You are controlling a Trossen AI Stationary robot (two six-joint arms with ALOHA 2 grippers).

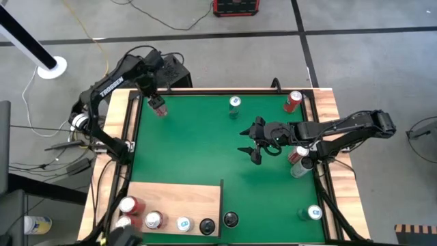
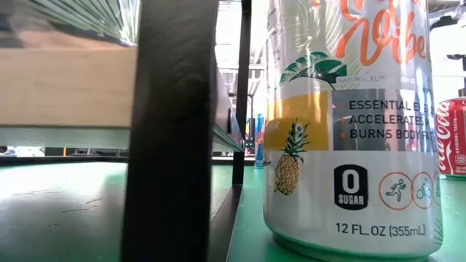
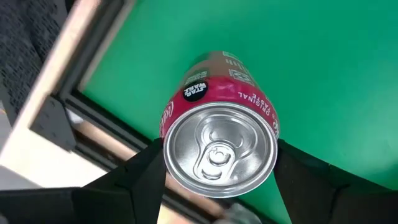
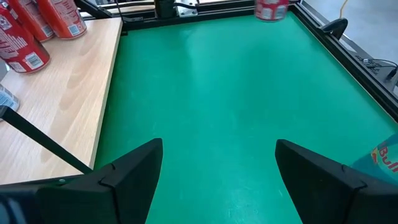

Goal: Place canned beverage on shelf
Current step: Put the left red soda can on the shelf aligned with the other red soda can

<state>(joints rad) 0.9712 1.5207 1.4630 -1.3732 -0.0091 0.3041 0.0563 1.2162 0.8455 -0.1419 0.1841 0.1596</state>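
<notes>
I see the left gripper at the far left corner of the green mat, fingers pinching a red can. The left wrist view shows what the overhead cannot: both fingers pressed against the sides of the can, its silver top facing the camera, the mat's black frame just beside it. Little room there: the frame runs on the far and left sides of the can.

The shelf lies at the near left corner of the mat, well apart from the held can. Along its near edge I count a row of cans; one dark can stands on the mat just right of it. Between the held can and the shelf the mat is open.

The right gripper hovers over mid-mat, right of centre, fingers spread and holding nothing; its wrist view shows open mat between the fingers, with the shelf and red cans to one side. The right arm reaches in from the right edge, elbow bent over two cans.

More cans stand along the far edge and at the near right corner. The low view is mostly blocked by a pineapple can and a black post.
</notes>
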